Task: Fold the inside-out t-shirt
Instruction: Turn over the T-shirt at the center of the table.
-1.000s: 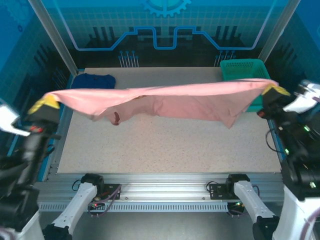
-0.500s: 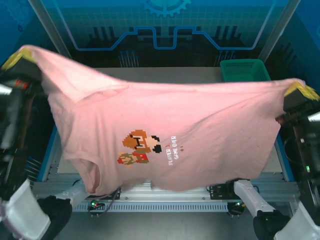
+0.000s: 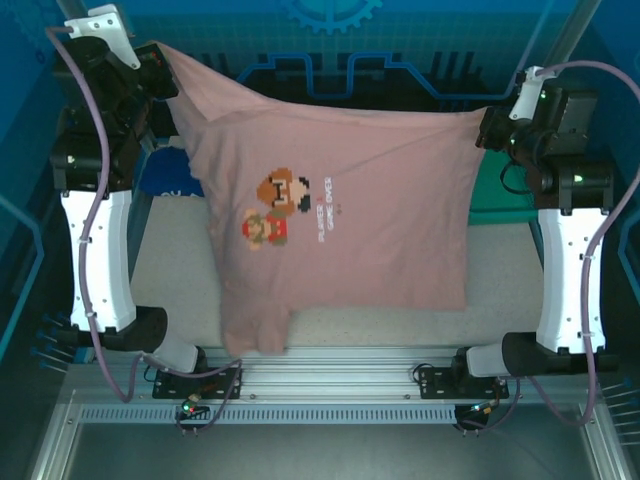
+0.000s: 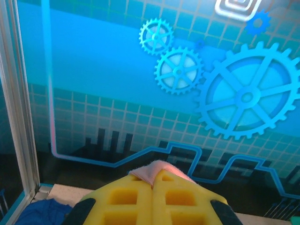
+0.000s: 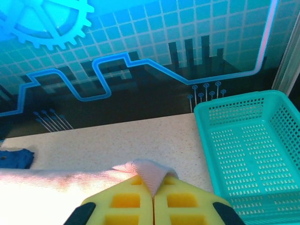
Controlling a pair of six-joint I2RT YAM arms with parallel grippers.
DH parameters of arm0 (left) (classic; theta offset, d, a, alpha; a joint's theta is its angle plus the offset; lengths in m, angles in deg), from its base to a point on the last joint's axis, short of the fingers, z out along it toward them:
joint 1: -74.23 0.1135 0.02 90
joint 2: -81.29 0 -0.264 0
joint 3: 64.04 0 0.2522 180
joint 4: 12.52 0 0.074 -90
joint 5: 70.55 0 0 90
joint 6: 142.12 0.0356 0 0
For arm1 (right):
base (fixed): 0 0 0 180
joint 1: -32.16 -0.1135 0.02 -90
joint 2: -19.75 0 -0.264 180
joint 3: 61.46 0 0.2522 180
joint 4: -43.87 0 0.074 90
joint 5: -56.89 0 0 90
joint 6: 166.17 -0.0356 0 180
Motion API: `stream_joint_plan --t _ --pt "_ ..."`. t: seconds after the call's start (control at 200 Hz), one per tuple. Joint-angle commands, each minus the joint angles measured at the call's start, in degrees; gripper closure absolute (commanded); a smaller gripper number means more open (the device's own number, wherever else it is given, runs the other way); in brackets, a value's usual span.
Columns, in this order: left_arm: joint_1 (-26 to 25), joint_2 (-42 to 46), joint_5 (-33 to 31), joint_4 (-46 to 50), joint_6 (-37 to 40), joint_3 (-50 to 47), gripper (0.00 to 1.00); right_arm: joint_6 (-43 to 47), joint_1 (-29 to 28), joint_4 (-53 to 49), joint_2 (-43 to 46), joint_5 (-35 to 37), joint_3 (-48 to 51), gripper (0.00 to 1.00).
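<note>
The inside-out t-shirt (image 3: 380,250), salmon pink with a pixel-figure print (image 3: 285,205), hangs spread in the air between both arms, its lower edge drooping to the table's near edge. High at the back left, my left gripper (image 3: 165,62) is shut on one corner of it. In the left wrist view the yellow fingers (image 4: 126,199) pinch a fold of pink cloth (image 4: 157,168). My right gripper (image 3: 487,125) is shut on the opposite corner, a bit lower. In the right wrist view its gripper (image 5: 153,186) clamps a ribbed fold of the t-shirt (image 5: 146,169).
A teal basket (image 5: 248,150) stands at the table's back right, partly behind the cloth (image 3: 500,195). A dark blue garment (image 3: 165,180) lies at the back left. The speckled table (image 3: 350,325) ends at a metal rail in front.
Both arms swung toward the back of the table. The t-shirt went from a stretched band to a hanging sheet, printed side toward the camera.
</note>
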Motion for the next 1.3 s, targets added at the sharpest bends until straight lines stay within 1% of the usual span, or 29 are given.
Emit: stream_joint_plan --t 0.0,0.16,0.31,0.445,0.545,0.64,0.745,0.865,0.925,1.04,1.135,1.196,1.296 --pt "0.9 5.8 1.4 -3.8 -1.0 4.1 1.00 -0.9 0.9 2.0 4.8 -1.6 -5.5 0.94" --pt "0.9 12.3 2.9 -2.9 -2.1 3.2 1.00 -0.9 0.9 -0.2 9.0 -3.1 -5.8 0.94" --pt "0.8 20.7 4.6 -2.1 -3.3 -1.0 1.00 -1.3 0.9 -2.2 15.1 -5.1 -4.0 0.95" --pt "0.9 28.0 4.9 -1.5 -3.4 -3.6 1.00 -1.1 0.9 -5.0 20.6 -5.2 -3.9 0.95" --pt "0.9 31.3 4.5 -1.0 -2.7 -3.0 1.00 -0.9 0.9 -6.9 23.3 -4.2 -5.8 0.94" --pt "0.9 31.9 4.1 -0.4 -1.8 -1.0 1.00 -0.8 0.9 -7.5 24.6 -3.1 -8.1 0.95" --pt "0.9 30.2 4.3 -0.2 -1.5 0.1 1.00 -0.5 0.9 -7.2 24.3 -1.8 -9.6 0.95" --pt "0.9 26.3 4.5 -1.2 -0.9 -2.1 1.00 0.0 0.9 -5.3 22.2 -0.7 -8.3 0.95" --pt "0.9 23.9 4.2 -3.4 -0.6 -5.1 1.00 0.2 0.9 -3.1 20.6 0.0 -5.7 0.95" --pt "0.9 17.5 4.1 -7.7 -0.1 -11.0 1.00 0.6 0.9 3.4 16.3 1.5 2.6 0.95" --pt "0.9 10.3 3.4 -12.8 0.7 -15.8 1.00 -0.1 0.9 10.3 11.4 1.7 9.8 0.94" --pt "0.9 4.4 3.2 -14.8 0.8 -16.7 1.00 -0.8 0.8 15.2 7.1 2.1 13.3 0.94" --pt "1.1 -7.0 3.4 -18.4 0.4 -16.3 1.00 -1.8 0.5 21.8 -3.8 2.7 15.3 0.94"
